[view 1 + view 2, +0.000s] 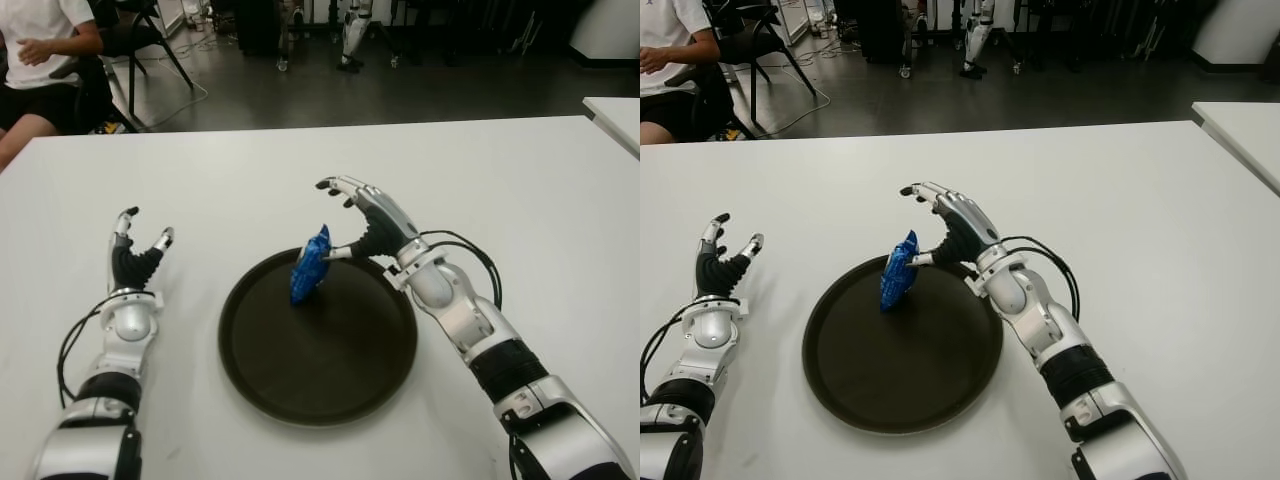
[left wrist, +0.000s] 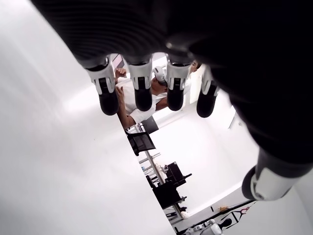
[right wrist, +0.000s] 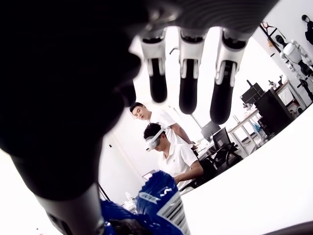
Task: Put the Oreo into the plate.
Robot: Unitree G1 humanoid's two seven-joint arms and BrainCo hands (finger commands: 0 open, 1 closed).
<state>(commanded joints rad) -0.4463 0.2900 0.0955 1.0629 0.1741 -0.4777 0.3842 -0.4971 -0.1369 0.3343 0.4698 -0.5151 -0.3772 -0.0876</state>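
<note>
Two robot hands are before you on one white surface [image 1: 520, 200]. Your right hand [image 1: 372, 222] is over the far rim of one dark round plate [image 1: 300, 395]; its fingers [image 1: 335, 184] are extended, the thumb touching one blue Oreo packet [image 1: 310, 265] standing on edge inside the plate, no closed grasp visible. Your left hand [image 1: 133, 258] shows left of the plate, fingers spread, holding nothing. One seated person [image 1: 40, 50] is beyond the surface.

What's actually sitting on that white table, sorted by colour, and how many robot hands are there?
Blue: 1, the Oreo packet, standing in the plate against the right robot hand
Dark brown: 1, the round plate
Silver and black robot hands: 2, counting the left robot hand, to the left of the plate
Total: 4
</note>
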